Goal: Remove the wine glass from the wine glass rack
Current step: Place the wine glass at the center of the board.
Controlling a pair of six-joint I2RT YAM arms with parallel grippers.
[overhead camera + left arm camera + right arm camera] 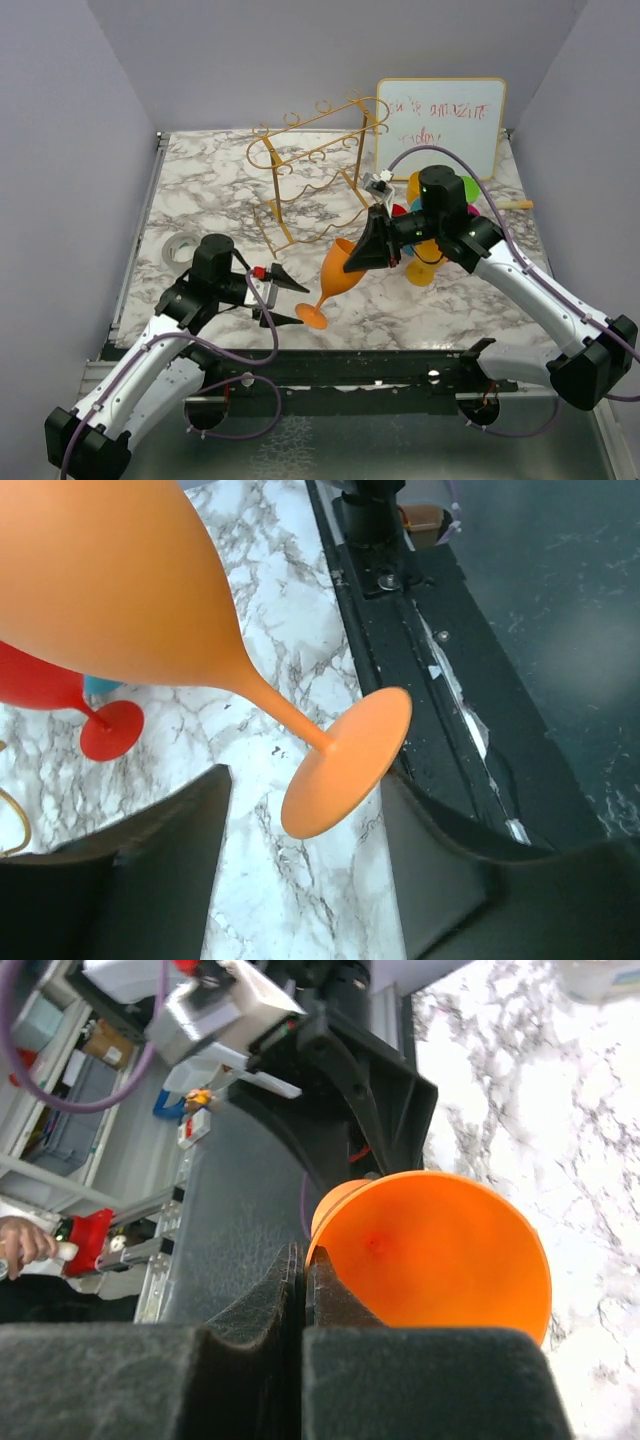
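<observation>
The right gripper [352,260] pinches the rim of the orange wine glass [338,272], which is tilted at frame centre, apart from the wine glass rack [300,160]. The left gripper [300,304] stands open about its foot. The glass looks light, rigid and slick, so the stem seems the surer hold.

The left arm [160,345] reaches low over the near edge of the table [200,190], its end effector [300,304] level with its fingers spread apart. The right arm [530,285] bends in from the right edge, its end effector [355,262] pinched on the rim of the orange wine glass [338,275].
</observation>
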